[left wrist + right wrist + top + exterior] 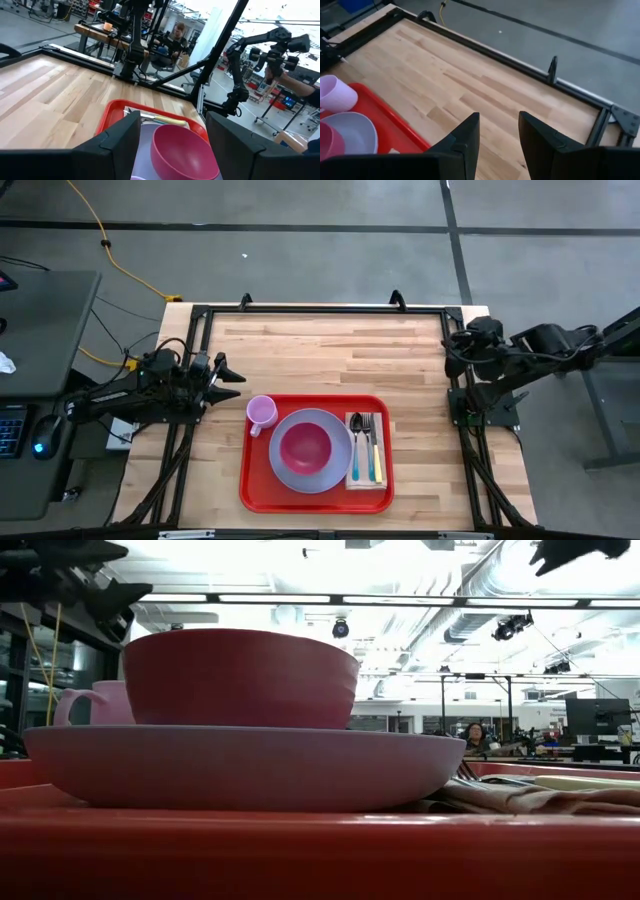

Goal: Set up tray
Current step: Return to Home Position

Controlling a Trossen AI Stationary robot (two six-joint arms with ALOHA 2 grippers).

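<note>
The red tray (250, 490) lies flat on the wooden table near its front edge. On it rests a lavender plate (285, 470) with a pink bowl (305, 446) standing in it, a pink mug (261, 412) at the tray's far left corner, and a tan napkin (360, 477) carrying a fork, spoon and knife (368, 442) at the right. My left gripper (232, 375) is open, at the table's left edge beside the mug, touching nothing. My right gripper (449, 350) is open, at the table's right edge, high and empty.
Bare wood table (330, 350) stretches behind the tray to the far edge. A black metal frame (320, 308) runs round the table. A person sits far back in the room (474, 735).
</note>
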